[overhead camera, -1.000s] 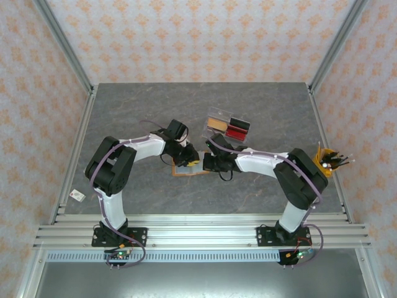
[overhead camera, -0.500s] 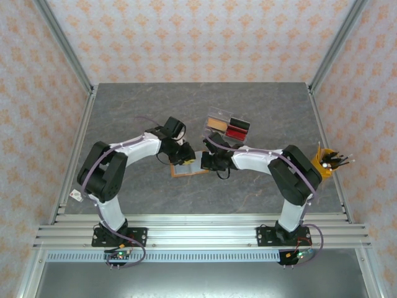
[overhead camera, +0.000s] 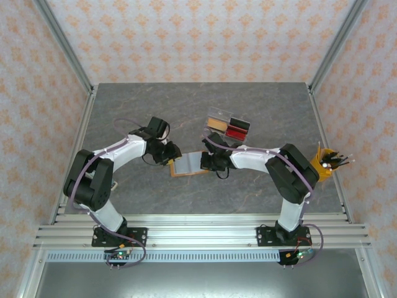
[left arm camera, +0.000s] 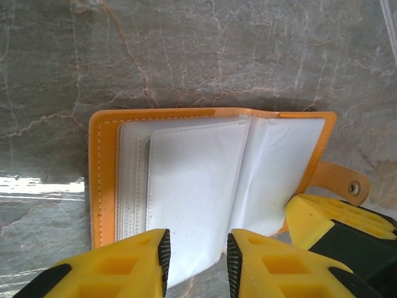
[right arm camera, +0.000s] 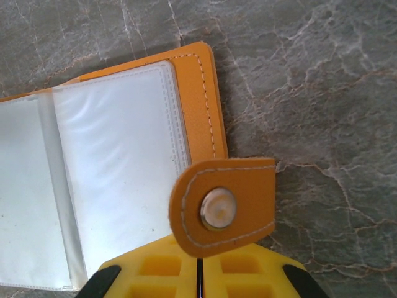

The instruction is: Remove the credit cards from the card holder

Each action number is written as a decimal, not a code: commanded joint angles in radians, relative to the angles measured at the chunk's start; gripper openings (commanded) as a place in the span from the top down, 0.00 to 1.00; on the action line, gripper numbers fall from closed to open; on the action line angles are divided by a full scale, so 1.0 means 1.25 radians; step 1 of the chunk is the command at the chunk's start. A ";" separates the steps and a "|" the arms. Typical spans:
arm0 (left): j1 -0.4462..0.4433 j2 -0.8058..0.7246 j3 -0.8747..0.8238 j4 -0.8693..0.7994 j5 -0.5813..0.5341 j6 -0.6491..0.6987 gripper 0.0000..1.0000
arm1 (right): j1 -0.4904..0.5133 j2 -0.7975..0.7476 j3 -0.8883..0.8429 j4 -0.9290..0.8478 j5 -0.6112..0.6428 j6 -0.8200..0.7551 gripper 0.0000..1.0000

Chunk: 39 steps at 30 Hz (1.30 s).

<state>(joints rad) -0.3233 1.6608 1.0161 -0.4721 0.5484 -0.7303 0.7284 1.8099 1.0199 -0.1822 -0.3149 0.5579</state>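
Left gripper point(left arm camera: 197, 261) backed off left, jaws parted, right gripper point(right arm camera: 198, 273) shut at the tab point(right arm camera: 223, 208); card holder point(left arm camera: 101, 180) looks light, sleeves point(left arm camera: 192, 192) floppy, so grab its stiff orange edge.

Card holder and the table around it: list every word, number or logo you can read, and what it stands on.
No readable text anywhere. The card holder has blank sleeves, its snap tab bears a plain metal stud, and the clear case of blocks is too small to tell.

Orange card holder point(left arm camera: 97, 180), white plastic sleeves point(left arm camera: 192, 180), grey veined table point(left arm camera: 186, 56)
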 commanded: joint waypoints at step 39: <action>-0.007 0.101 0.057 -0.065 -0.013 0.093 0.62 | 0.004 0.036 0.037 -0.058 -0.001 -0.001 0.91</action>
<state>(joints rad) -0.3237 1.7634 1.0710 -0.5293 0.5236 -0.6434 0.7284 1.8263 1.0477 -0.2100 -0.3157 0.5575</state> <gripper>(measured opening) 0.385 0.094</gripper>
